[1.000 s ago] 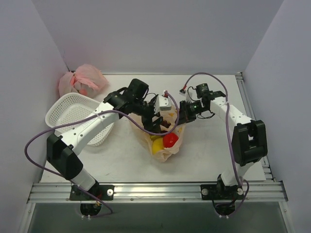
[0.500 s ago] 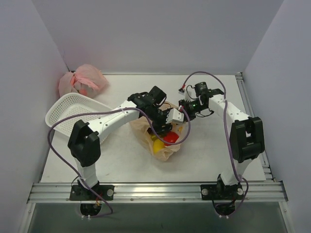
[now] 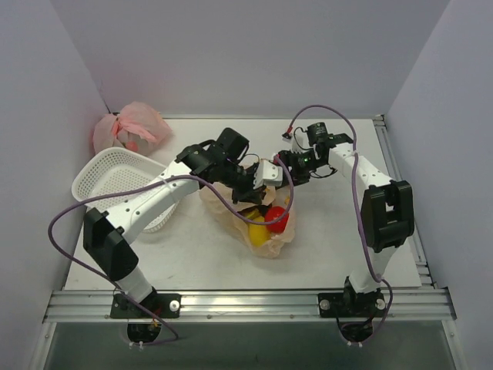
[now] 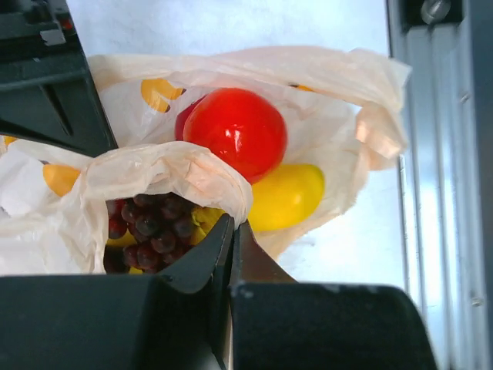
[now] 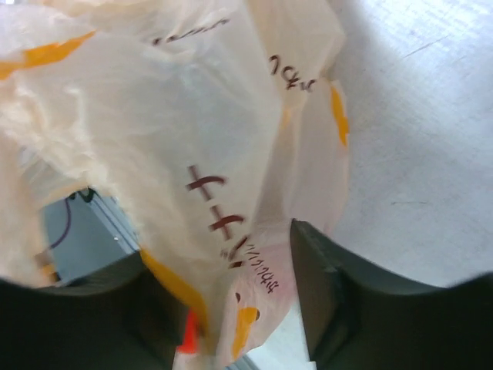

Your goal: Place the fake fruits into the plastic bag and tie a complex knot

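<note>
The plastic bag (image 3: 266,235), pale orange with banana prints, lies at the table's middle. Inside it, in the left wrist view, are the fake fruits: a glossy red round one (image 4: 235,131), a yellow piece (image 4: 285,196) and a dark grape bunch (image 4: 150,227). My left gripper (image 4: 233,225) is shut at the bag's mouth, with a fold of the bag's rim (image 4: 192,166) pinched at its tips. My right gripper (image 5: 223,258) stands open just behind the bag; printed film (image 5: 192,116) hangs loose between its fingers (image 5: 339,308). From above, both grippers meet over the bag's far edge (image 3: 266,176).
A white mesh basket (image 3: 115,181) stands at the left under my left arm. A plain pink tied bag (image 3: 131,127) sits in the back left corner. Metal rails run along the right side (image 3: 400,169) and the front edge (image 3: 246,304). Walls close in on three sides.
My left gripper swung to the bag's mouth and shut on its rim. My right gripper went from shut to open, letting go of the film.
</note>
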